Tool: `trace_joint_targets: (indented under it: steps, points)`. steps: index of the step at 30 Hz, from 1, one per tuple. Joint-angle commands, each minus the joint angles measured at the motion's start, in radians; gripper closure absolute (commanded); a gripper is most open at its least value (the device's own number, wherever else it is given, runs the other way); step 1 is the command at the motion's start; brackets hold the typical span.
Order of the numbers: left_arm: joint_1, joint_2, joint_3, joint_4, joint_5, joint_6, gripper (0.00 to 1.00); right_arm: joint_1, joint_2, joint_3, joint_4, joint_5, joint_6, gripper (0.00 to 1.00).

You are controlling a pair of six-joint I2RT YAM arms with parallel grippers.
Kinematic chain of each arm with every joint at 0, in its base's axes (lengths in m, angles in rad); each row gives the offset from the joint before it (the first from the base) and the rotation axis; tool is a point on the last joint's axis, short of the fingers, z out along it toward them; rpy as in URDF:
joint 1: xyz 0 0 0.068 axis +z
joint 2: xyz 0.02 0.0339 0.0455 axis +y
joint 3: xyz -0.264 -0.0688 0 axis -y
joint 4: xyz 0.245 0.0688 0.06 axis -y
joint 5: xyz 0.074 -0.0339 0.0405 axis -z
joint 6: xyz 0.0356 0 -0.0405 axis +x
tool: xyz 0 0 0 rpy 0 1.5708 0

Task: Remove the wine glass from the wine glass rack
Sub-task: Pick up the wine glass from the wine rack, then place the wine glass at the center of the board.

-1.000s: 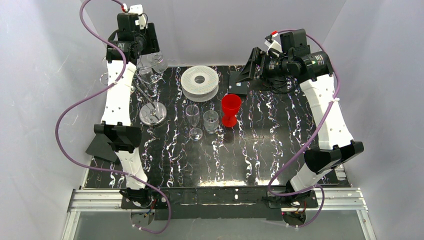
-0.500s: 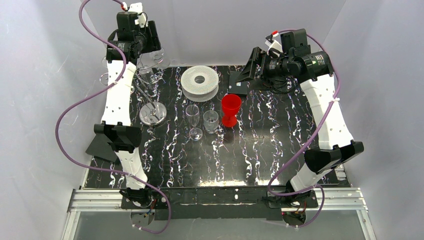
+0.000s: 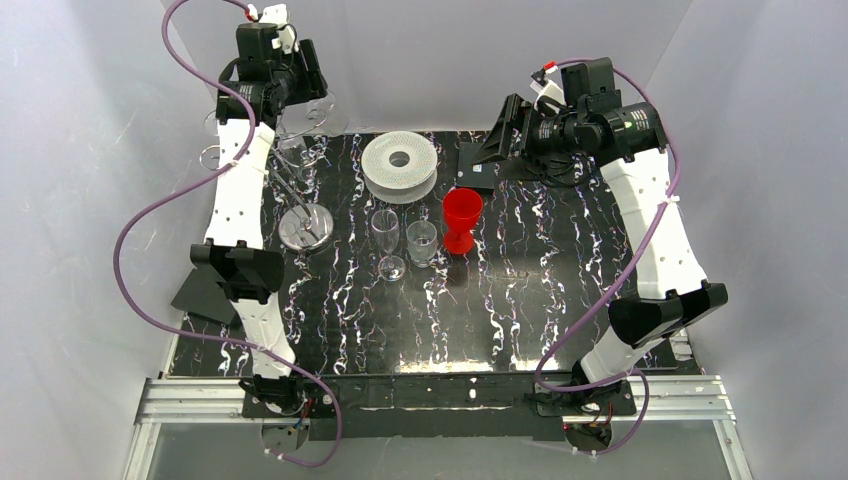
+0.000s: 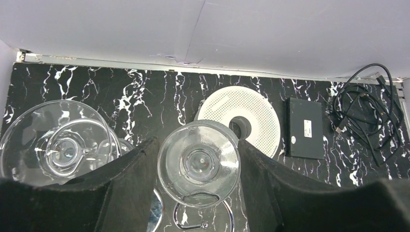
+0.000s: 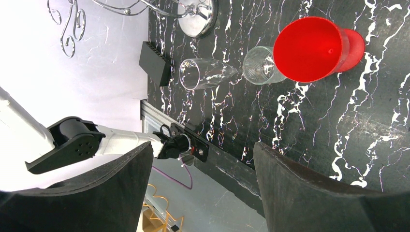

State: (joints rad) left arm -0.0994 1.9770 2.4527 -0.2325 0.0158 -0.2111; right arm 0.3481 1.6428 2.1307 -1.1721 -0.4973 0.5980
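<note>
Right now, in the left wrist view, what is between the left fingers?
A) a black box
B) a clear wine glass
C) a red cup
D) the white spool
B: a clear wine glass fills the gap between the two black left fingers, while the white spool lies farther back.

I'm looking at a bench with a glossy black top veined in white like marble (image 3: 520, 320). Plain matte white panels box it in on three sides: a back wall (image 3: 450, 60), a left wall (image 3: 70, 220) and a right wall (image 3: 780, 200). The left wrist view shows a faint slanted seam (image 4: 196, 29) in the back wall. A silver aluminium rail (image 3: 450, 392) runs along the bench's near edge. The light is soft and even and glints off the top.
</note>
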Motion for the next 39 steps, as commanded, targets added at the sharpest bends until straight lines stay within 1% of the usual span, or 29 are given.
trace_joint_targets:
  steps: [1, 11, 22, 31, 36, 39]
  points:
    - [0.007, -0.012, 0.053, 0.095, 0.040, -0.029, 0.92, -0.004, 0.002, 0.020, 0.021, -0.001, -0.012, 0.17]
    - [-0.011, -0.012, 0.047, 0.090, 0.074, -0.048, 0.93, -0.013, 0.002, 0.013, 0.028, -0.010, -0.009, 0.17]
    - [-0.038, -0.022, 0.035, 0.091, 0.077, -0.058, 0.94, -0.037, -0.001, 0.002, 0.046, -0.033, 0.007, 0.17]
    - [-0.058, -0.037, 0.022, 0.093, 0.090, -0.072, 0.96, -0.061, -0.006, -0.035, 0.096, -0.088, 0.078, 0.17]
    - [-0.074, -0.052, 0.004, 0.094, 0.091, -0.082, 0.96, -0.072, -0.034, -0.122, 0.206, -0.151, 0.165, 0.17]
    - [-0.086, -0.060, 0.001, 0.094, 0.095, -0.087, 0.96, -0.096, -0.064, -0.213, 0.317, -0.206, 0.273, 0.17]
